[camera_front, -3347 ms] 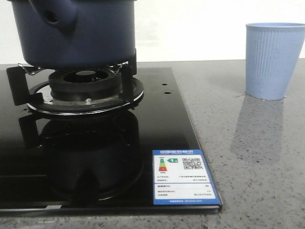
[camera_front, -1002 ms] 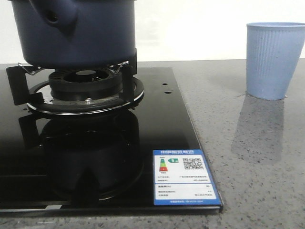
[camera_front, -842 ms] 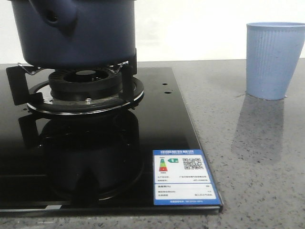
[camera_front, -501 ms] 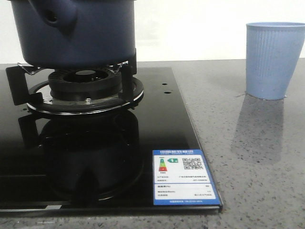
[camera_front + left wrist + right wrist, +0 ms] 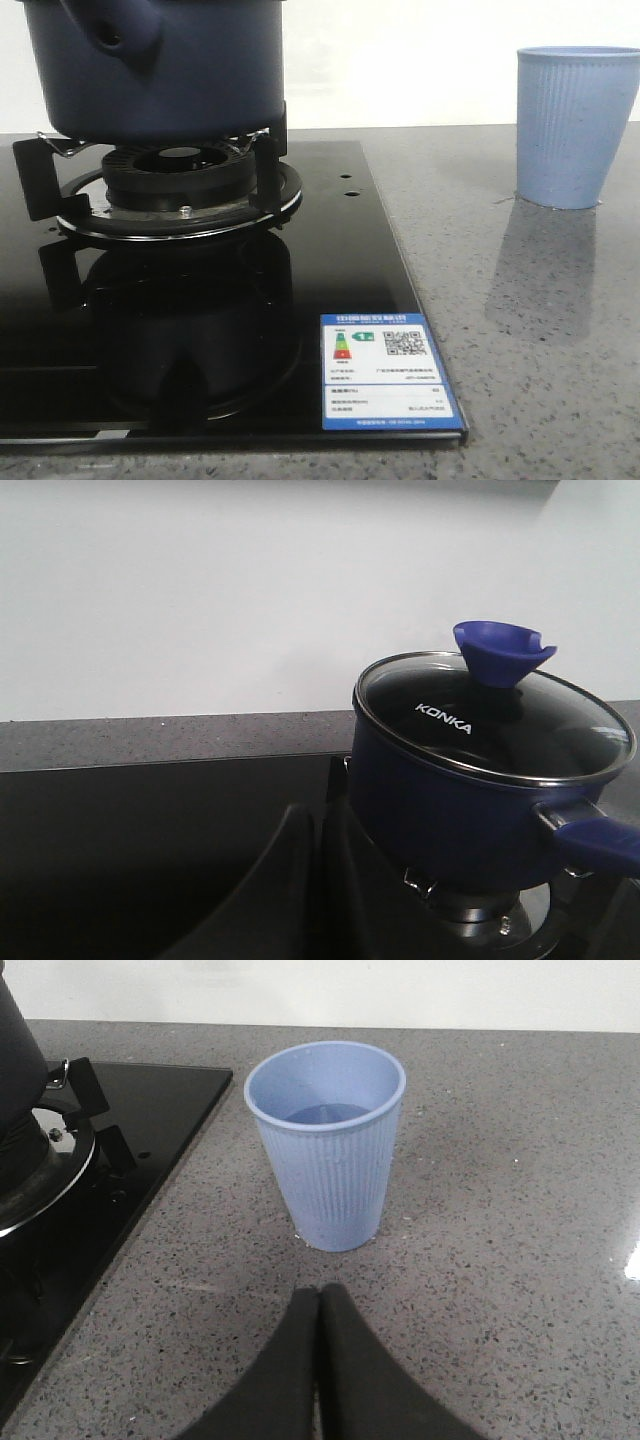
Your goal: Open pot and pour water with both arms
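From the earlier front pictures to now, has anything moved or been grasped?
Nothing visibly changed. The pot sits on the burner with its lid on, and the cup stands on the counter as before. Neither arm shows in the front view.

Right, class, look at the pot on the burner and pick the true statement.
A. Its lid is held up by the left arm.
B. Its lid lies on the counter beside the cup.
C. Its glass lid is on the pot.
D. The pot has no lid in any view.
C: in the left wrist view the glass lid with its blue knob sits on the pot, closed.
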{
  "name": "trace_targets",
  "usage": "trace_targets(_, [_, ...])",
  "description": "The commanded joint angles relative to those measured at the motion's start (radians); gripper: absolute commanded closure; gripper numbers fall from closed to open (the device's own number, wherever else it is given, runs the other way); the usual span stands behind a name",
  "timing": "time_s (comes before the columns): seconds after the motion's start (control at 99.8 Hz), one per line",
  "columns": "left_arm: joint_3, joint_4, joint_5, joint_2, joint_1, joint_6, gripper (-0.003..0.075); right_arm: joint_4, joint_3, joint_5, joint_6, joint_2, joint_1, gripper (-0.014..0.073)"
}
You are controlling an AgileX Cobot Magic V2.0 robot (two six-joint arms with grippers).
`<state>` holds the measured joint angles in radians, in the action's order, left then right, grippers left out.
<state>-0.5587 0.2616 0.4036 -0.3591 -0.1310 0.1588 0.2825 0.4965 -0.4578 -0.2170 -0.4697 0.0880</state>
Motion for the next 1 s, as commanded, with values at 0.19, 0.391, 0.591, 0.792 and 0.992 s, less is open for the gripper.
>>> trace_targets(0.19, [-0.037,0.02,-0.1,-0.016,-0.007,0.003,0.0735,0.053,0.035,0.072,-0.01,-0.011,0.001,0.0655])
trace_targets(0.391, [-0.037,0.02,-0.135,-0.04,-0.017,0.003,0.0659,0.063,0.035,0.072,-0.01,-0.011,0.001,0.0557])
trace_targets(0.591, [-0.037,0.041,-0.169,-0.116,-0.083,0.003,0.0287,0.063,0.035,0.081,-0.01,-0.011,0.001,0.0116])
trace_targets(0.792, [-0.037,0.037,-0.305,-0.225,-0.233,0.003,0.0274,0.063,0.035,0.105,-0.01,-0.011,0.001,0.0066])
trace_targets(0.992, [-0.041,-0.033,-0.505,-0.388,-0.377,0.003,0.0281,0.063,0.035,0.107,-0.01,-0.011,0.001,0.0069])
